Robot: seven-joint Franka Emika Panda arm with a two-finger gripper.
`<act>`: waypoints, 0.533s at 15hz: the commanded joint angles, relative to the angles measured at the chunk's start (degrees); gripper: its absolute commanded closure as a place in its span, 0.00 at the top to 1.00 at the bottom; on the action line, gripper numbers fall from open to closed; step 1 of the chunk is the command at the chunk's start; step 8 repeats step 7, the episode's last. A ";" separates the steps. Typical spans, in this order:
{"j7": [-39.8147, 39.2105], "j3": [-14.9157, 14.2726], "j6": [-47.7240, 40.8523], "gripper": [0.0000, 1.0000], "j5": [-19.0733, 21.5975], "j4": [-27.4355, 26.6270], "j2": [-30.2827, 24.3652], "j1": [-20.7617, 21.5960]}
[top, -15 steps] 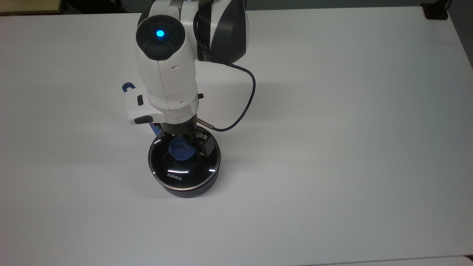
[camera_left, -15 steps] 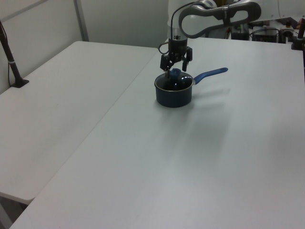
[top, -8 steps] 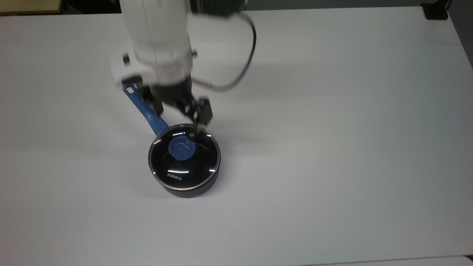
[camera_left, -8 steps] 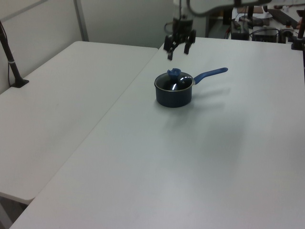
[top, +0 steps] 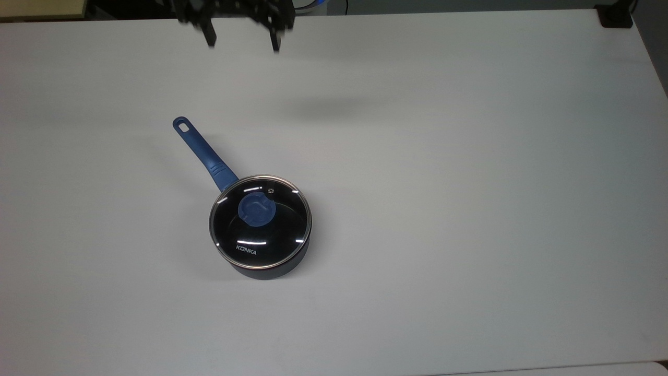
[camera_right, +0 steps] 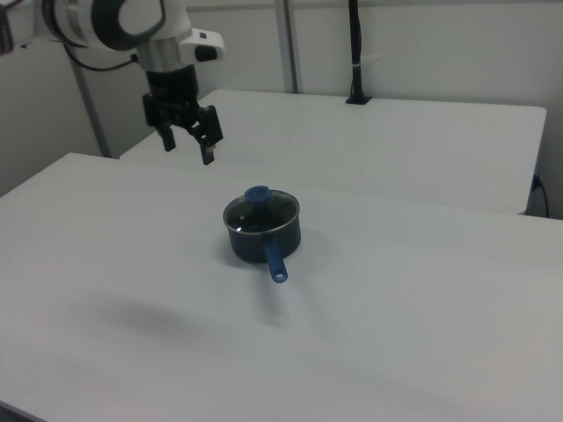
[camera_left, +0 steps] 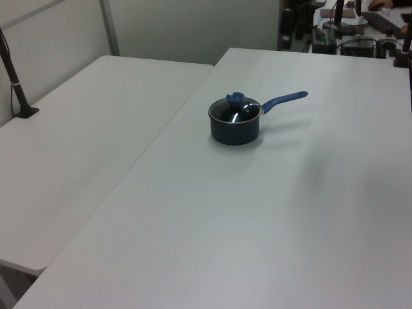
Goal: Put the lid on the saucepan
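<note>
Lid seated flush on the saucepan, mid-counter! The gripper has let go and pulled away toward twelve o'clock, fingers spread, empty. Job looks done.

The round clear glass lid carries a steel rim, blue knob and white "KONKA" lettering; the dark round saucepan has a blue handle; the table is white.
</note>
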 commanded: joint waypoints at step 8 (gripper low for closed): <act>-5.30 -0.55 -2.33 1.00 -0.67 -4.47 -3.76 0.05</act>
